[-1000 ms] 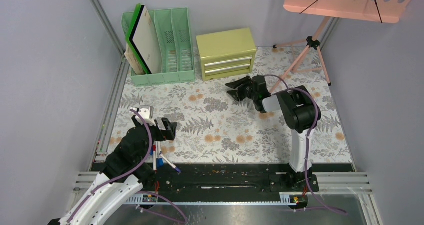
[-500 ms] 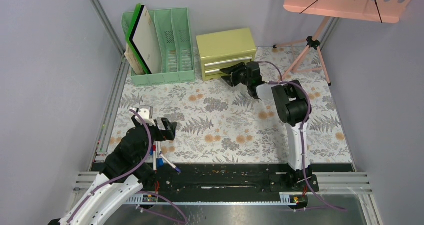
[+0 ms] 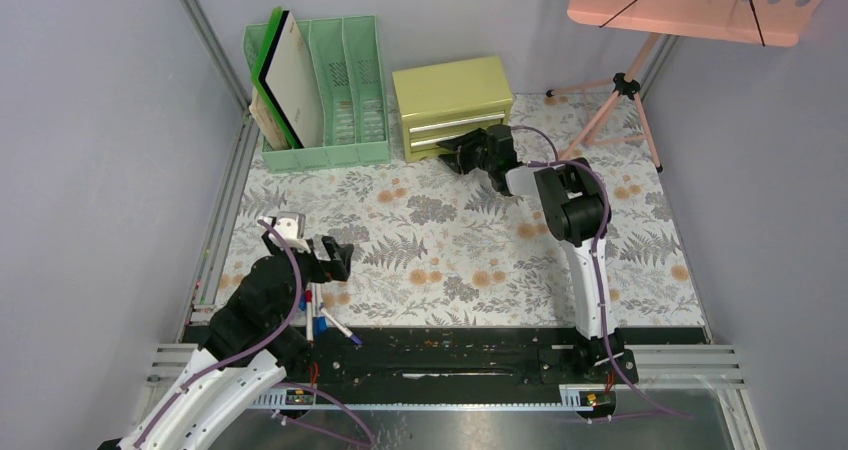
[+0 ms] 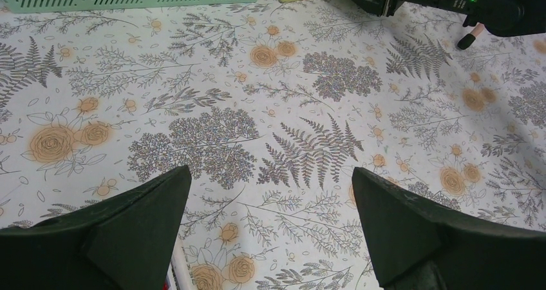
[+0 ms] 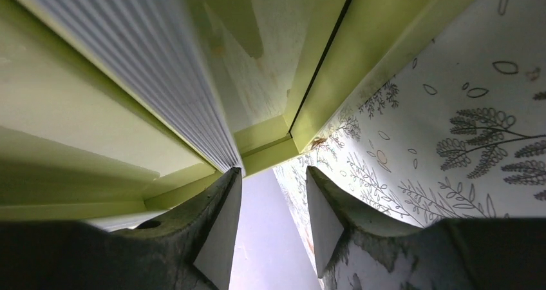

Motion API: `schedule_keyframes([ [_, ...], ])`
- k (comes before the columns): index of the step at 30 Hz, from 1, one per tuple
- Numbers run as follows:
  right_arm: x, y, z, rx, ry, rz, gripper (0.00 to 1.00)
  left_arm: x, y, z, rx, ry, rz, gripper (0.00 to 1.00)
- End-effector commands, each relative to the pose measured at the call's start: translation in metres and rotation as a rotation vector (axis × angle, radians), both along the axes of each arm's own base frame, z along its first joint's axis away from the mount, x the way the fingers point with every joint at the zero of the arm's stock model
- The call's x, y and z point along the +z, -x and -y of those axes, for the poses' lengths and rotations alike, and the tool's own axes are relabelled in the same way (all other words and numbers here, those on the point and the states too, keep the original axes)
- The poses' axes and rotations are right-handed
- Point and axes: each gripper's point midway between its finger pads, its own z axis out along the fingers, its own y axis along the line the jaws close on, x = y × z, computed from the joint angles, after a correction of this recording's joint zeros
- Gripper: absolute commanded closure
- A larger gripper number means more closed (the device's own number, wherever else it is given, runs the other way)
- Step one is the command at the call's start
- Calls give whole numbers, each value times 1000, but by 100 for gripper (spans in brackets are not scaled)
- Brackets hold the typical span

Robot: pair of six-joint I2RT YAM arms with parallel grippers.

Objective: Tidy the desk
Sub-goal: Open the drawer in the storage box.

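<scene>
Right gripper | jaws narrowly apart, empty; at chest drawer (presumably for its handle) | left gripper spread wide

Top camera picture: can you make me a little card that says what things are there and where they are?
desk: cover printed with ferns and orange flowers
green file rack: back left
boards: standing in the rack's left slot
yellow-green drawer chest: back middle, beside the rack
pink stand: back right corner
pens: near edge, left side
left claw: wide open, empty, above the desk
right claw: partly open at the chest's front, nothing seen between its fingers
</scene>
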Motion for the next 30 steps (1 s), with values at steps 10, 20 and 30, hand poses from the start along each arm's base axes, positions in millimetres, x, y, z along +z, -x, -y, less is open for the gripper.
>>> schedule_keyframes([
  [10,27,-9,-16,15,-49,130,53,15,-5,1,8,20,54,1],
  [20,40,-9,-15,-12,-92,220,52,14,-5,1,6,18,51,1],
  [30,35,-22,-18,-27,-96,194,55,13,-5,2,2,14,49,1],
])
